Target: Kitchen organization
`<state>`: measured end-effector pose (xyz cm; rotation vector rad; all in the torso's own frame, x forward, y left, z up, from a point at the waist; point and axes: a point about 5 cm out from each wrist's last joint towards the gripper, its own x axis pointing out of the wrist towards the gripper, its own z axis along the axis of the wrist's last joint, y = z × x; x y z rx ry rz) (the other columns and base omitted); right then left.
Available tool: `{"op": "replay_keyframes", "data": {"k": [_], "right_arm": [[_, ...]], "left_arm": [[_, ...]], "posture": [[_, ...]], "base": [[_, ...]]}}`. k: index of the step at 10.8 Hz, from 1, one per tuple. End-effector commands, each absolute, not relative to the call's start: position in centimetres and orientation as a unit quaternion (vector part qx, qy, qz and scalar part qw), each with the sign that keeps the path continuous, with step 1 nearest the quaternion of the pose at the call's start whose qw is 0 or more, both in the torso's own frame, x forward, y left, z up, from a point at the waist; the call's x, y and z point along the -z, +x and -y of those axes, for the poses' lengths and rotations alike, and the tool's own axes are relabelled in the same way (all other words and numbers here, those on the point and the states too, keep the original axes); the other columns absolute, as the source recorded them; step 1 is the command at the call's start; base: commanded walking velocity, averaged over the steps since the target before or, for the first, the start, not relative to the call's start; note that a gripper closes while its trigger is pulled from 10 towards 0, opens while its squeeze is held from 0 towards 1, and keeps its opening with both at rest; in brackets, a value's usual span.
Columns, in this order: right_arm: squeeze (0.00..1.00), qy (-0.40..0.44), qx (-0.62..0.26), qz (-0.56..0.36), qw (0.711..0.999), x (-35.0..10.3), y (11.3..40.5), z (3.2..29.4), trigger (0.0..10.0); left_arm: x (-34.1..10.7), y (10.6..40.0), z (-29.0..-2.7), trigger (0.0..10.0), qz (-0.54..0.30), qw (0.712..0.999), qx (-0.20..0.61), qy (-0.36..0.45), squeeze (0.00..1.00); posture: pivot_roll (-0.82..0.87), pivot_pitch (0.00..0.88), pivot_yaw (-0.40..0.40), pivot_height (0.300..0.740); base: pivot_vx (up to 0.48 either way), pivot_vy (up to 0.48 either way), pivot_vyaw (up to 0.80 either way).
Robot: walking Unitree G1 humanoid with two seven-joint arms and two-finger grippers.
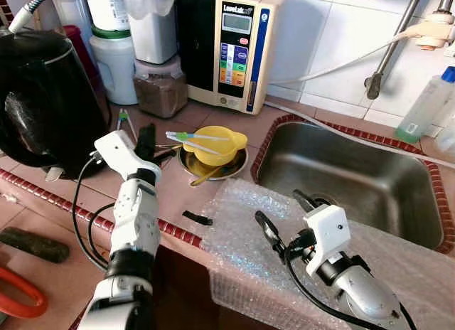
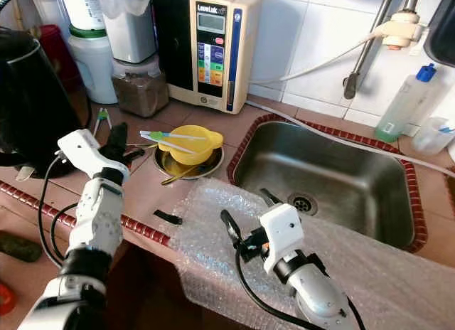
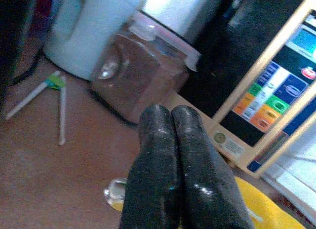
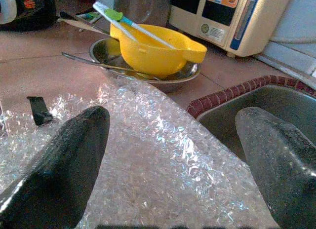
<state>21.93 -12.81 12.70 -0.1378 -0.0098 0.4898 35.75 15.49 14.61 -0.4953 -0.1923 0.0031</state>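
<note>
A yellow bowl [image 1: 213,145] sits in a shallow steel dish [image 1: 238,164] on the tiled counter, left of the sink [image 1: 355,177]. Thin white, green and blue sticks [image 1: 193,137] lie across the bowl, and a spoon handle [image 4: 94,62] pokes out of the dish. My left gripper [image 1: 146,141] hovers just left of the bowl, its fingers [image 3: 173,155] pressed together and holding nothing. My right gripper [image 1: 279,206] stands open over a sheet of bubble wrap [image 1: 238,234] at the counter's front edge, with nothing between its fingers [image 4: 69,155].
A black kettle [image 1: 43,95] stands at the left. Behind are a white jug [image 1: 115,63], a jar of brown powder [image 1: 161,87] and a cream water machine [image 1: 231,49]. Small tongs [image 1: 126,122] and a black clip [image 1: 197,217] lie on the counter. A plastic bottle [image 1: 426,106] stands beyond the sink.
</note>
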Motion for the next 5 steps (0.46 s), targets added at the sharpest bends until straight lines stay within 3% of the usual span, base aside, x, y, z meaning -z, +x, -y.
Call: {"op": "replay_keyframes", "data": {"k": [1,5], "right_arm": [[0.00,-0.077,-0.244,0.009,0.967,-12.8,22.1,13.0,10.0],[0.00,-0.086,-0.240,0.012,0.967,-12.9,22.1,13.1,10.0]], "left_arm": [[-15.1,35.7,-14.5,10.0,0.099,0.965,0.024,-0.241,1.00],[-16.0,35.5,-11.5,10.0,0.106,0.957,0.093,-0.253,1.00]], "posture": [[0.03,0.000,-0.031,0.740],[0.02,0.000,-0.029,0.740]], "base": [[0.000,0.000,0.00],[0.000,0.000,0.00]]}}
